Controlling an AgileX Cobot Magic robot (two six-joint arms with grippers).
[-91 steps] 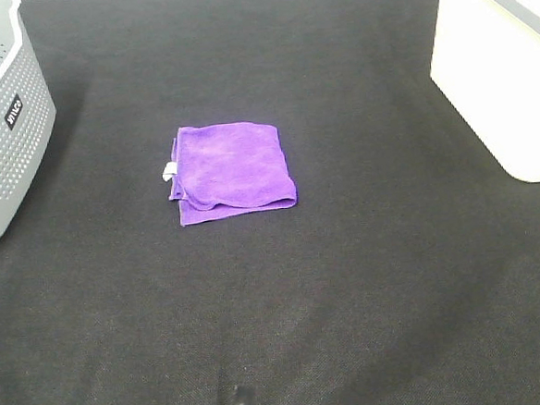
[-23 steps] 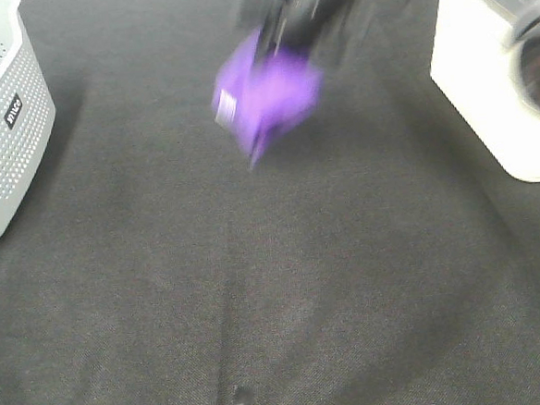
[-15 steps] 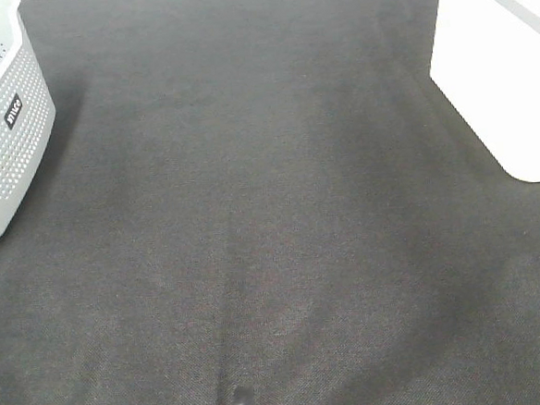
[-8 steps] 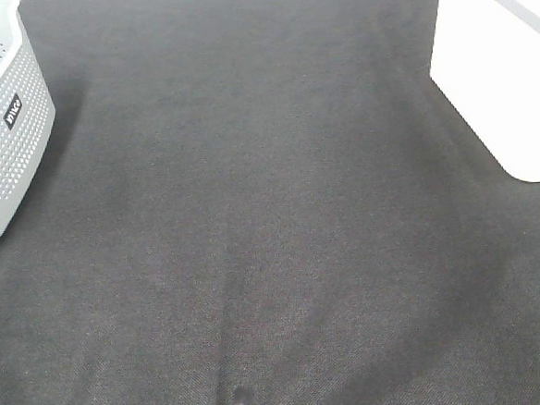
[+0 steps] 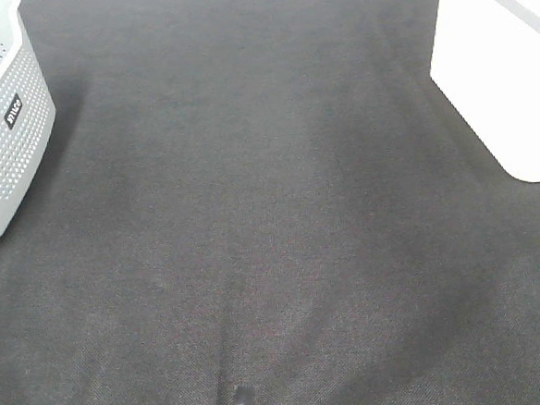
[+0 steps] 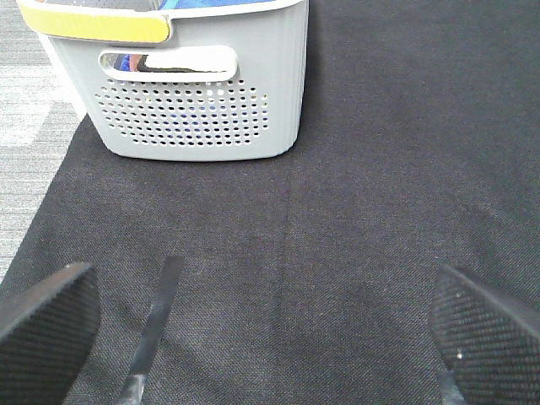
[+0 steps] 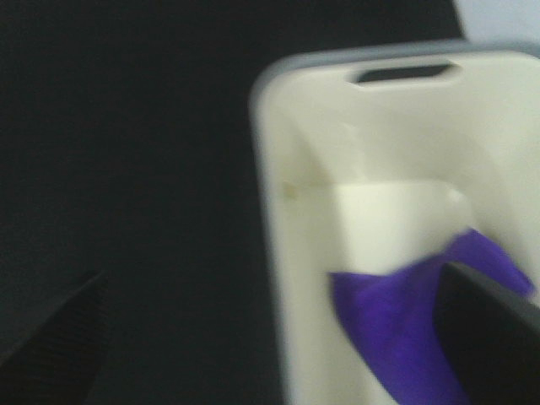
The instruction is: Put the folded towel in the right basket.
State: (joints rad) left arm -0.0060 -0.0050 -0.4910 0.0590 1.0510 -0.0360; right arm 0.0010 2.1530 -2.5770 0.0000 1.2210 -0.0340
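The purple folded towel (image 7: pixel 405 329) shows only in the right wrist view, inside the white right basket (image 7: pixel 354 143), against its pale floor and partly behind one finger. My right gripper (image 7: pixel 270 354) is above the basket's near wall with its jaws wide apart; the picture is blurred. The white basket also shows at the right edge of the exterior high view (image 5: pixel 498 85), where its inside is out of view. My left gripper (image 6: pixel 261 337) is open and empty over the black mat. Neither arm shows in the exterior high view.
A grey perforated basket (image 5: pixel 5 128) stands at the far left, holding blue and other things; it also shows in the left wrist view (image 6: pixel 198 101). A black mat (image 5: pixel 253 222) covers the table. A grey floor strip (image 6: pixel 34 143) lies beyond the mat's edge.
The towel lay on the mat, was then lifted and carried toward the right, and has left the exterior high view. Over the last second that view has not changed.
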